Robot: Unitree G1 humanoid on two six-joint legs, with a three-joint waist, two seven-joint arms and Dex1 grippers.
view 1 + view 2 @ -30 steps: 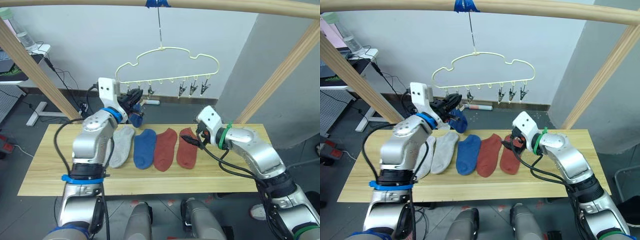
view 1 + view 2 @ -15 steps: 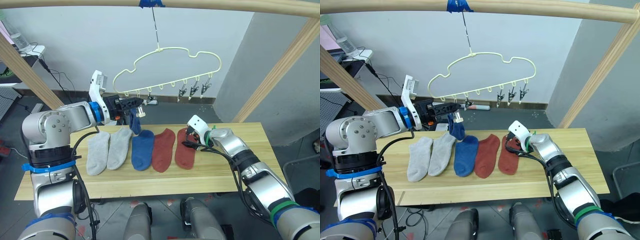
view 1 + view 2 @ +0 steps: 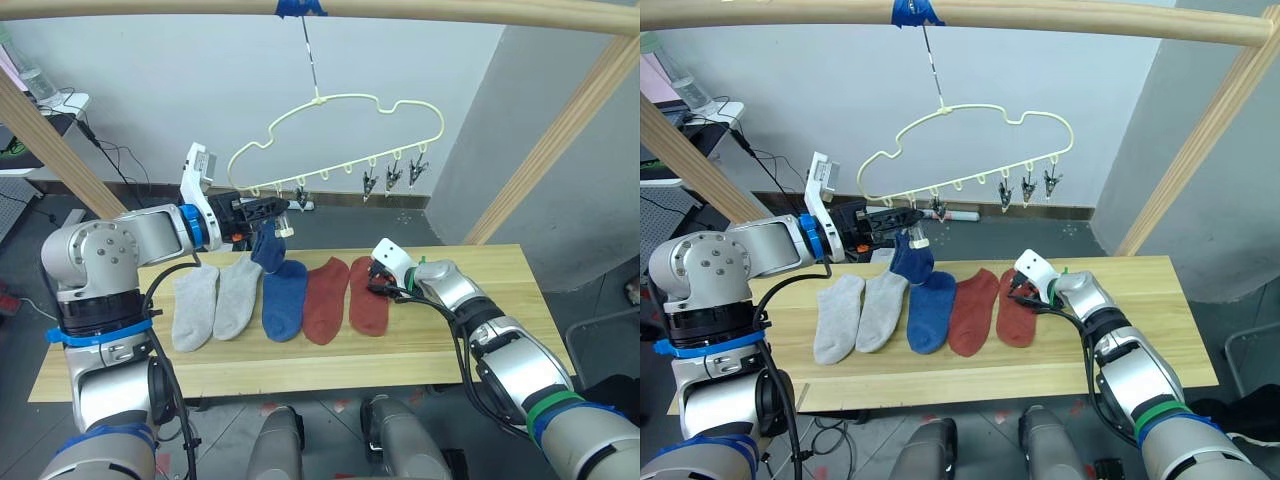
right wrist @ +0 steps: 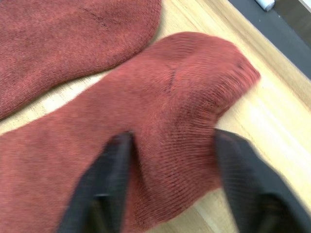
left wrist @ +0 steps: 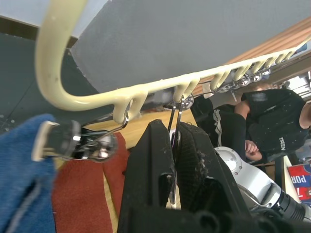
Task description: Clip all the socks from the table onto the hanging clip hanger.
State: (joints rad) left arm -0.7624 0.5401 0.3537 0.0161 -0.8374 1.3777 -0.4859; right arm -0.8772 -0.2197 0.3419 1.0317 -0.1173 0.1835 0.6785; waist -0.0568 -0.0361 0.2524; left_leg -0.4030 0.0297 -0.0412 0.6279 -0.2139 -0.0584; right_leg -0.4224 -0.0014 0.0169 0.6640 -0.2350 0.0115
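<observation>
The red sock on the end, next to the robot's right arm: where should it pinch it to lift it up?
Best guess: pinch the far edge of the outer rust red sock, coming straight down from above. It lies flat on the table, so there is only fabric to bunch up. The right end effector is open, already straddling that end.

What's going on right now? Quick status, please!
Left end effector shut on a hanger clip. Blue sock hangs clipped. Right end effector open, straddling rust red sock. Nothing in the way.
</observation>
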